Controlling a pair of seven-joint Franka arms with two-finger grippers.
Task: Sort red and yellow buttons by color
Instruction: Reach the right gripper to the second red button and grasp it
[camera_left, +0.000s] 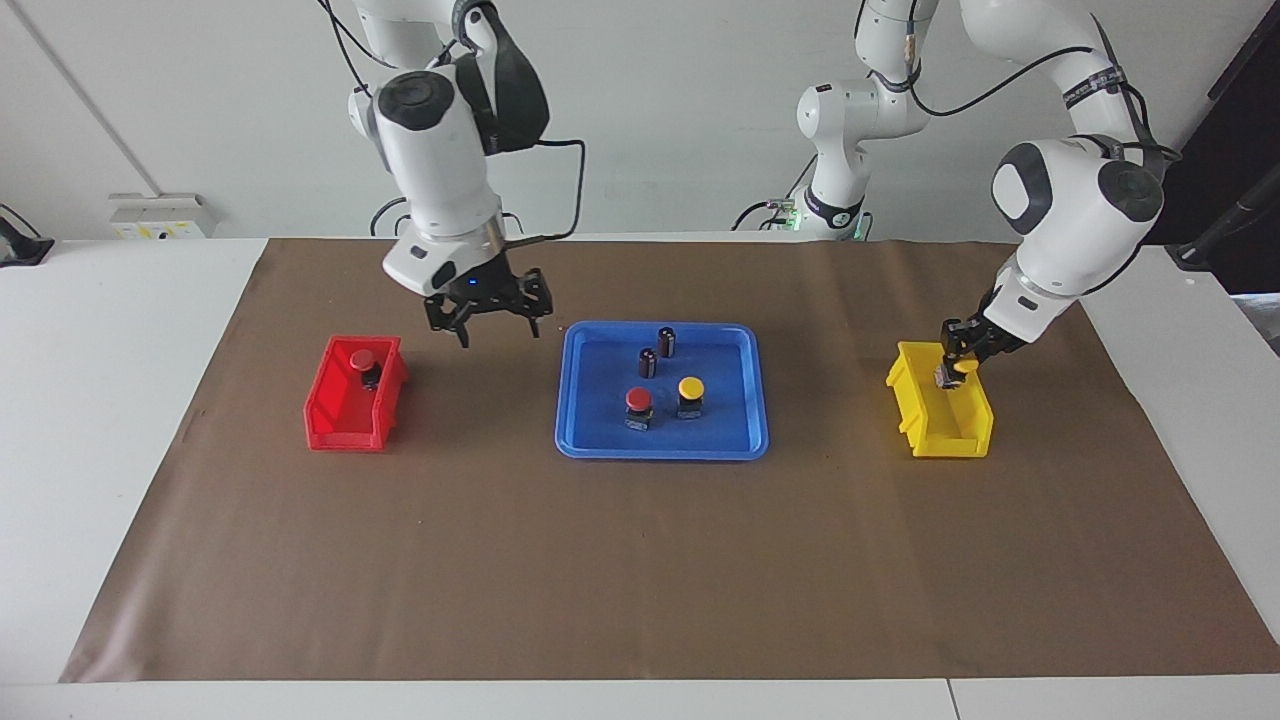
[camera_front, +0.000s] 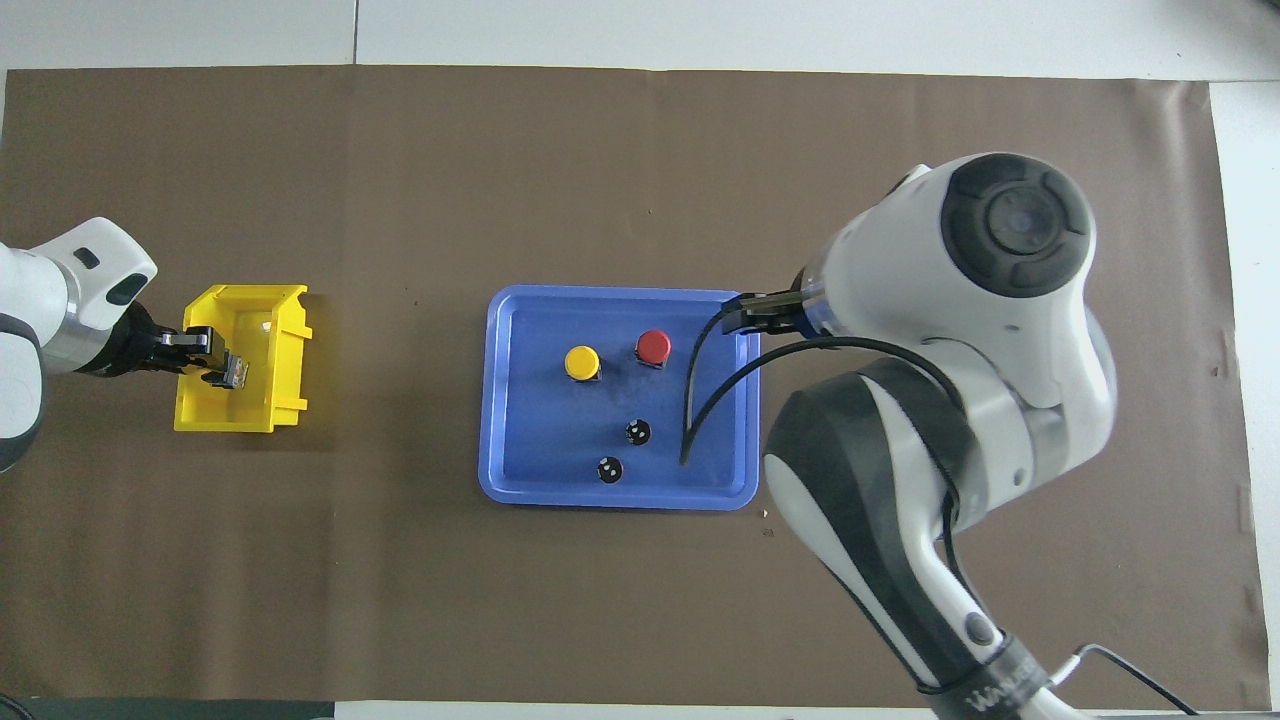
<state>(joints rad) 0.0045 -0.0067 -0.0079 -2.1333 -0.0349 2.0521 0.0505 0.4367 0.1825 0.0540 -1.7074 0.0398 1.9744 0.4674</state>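
A white desk (camera_left: 120, 420) under a brown mat (camera_left: 640, 580) carries a blue tray (camera_left: 590, 440) in the middle, a red bin (camera_left: 335, 420) toward the right arm's end and a yellow bin (camera_left: 935, 440) toward the left arm's end.

One red button (camera_left: 364, 364) already sits in the red bin. The left hand (camera_left: 958, 368) is low over the yellow bin, pinching a yellow-capped button (camera_left: 966, 367), so that drop looks nearly done.

Left on the tray are a second red button (camera_left: 639, 403) and a second yellow button (camera_left: 691, 392), side by side. The right hand (camera_left: 490, 318), fingers spread and empty, hangs over the mat between the red bin and the tray.

Two dark cylinders (camera_left: 657, 352) stand on the tray nearer the robots than those buttons and may crowd a reach.
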